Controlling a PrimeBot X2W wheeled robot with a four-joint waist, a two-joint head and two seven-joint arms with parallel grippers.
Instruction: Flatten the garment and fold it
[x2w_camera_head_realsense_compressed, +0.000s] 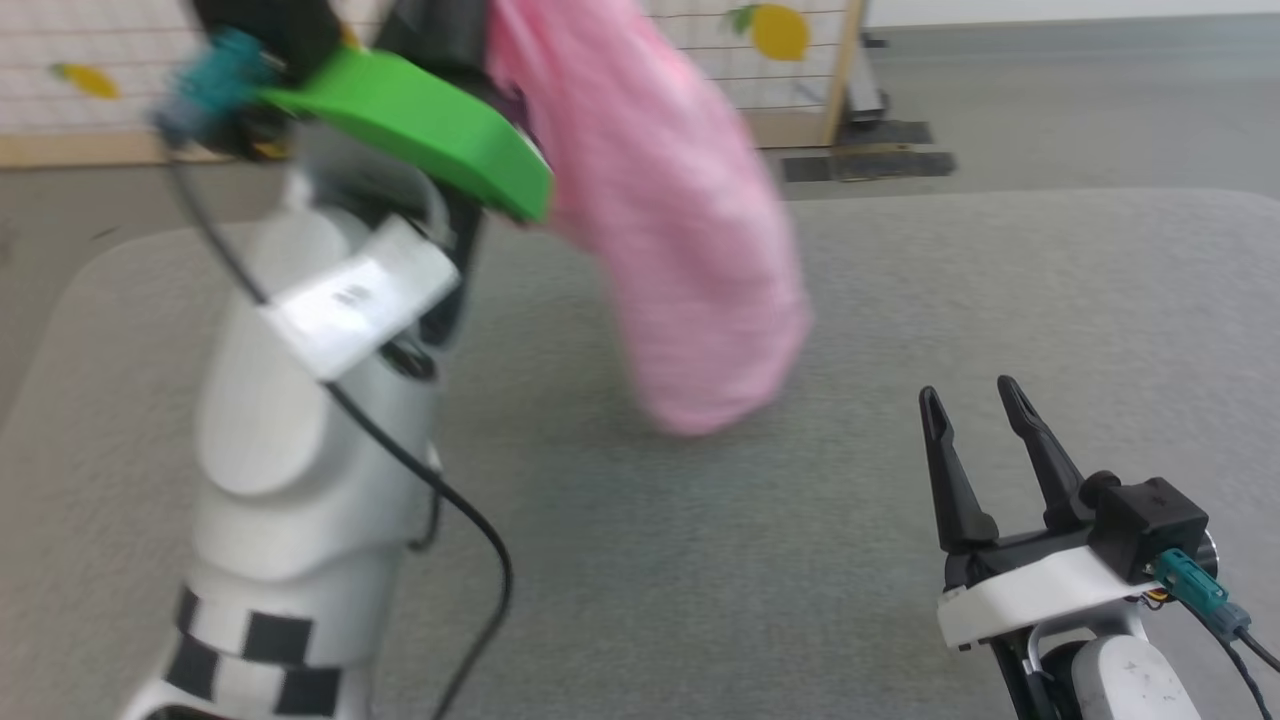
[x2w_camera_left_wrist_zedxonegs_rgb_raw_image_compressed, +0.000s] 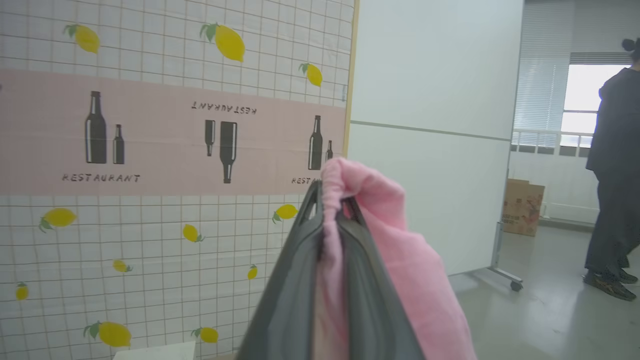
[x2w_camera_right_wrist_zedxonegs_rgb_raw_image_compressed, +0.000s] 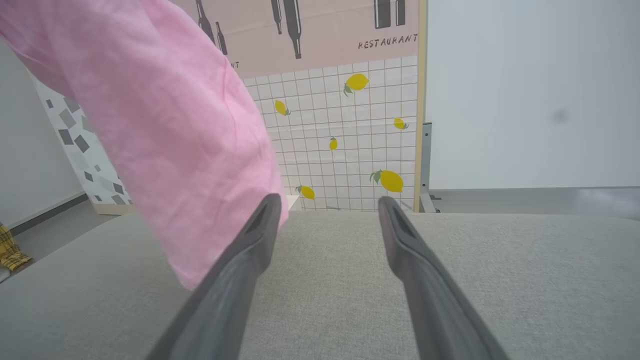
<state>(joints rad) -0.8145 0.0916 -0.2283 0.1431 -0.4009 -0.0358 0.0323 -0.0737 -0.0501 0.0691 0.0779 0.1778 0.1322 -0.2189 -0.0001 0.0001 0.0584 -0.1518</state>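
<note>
You have the left gripper raised, its two dark fingers clamped together on the gathered edge of the light pink thin-fabric shorts, which hang blurred in the air over the grey cloth-covered table. Their long axis runs down from the grip, slanting toward the robot's right, loose end lowest. Your right gripper sits low over the table, jaws wide apart and empty.

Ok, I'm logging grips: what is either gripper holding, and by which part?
The left gripper pinches the pink shorts by the gathered waistband; the right gripper is open, holding nothing.
</note>
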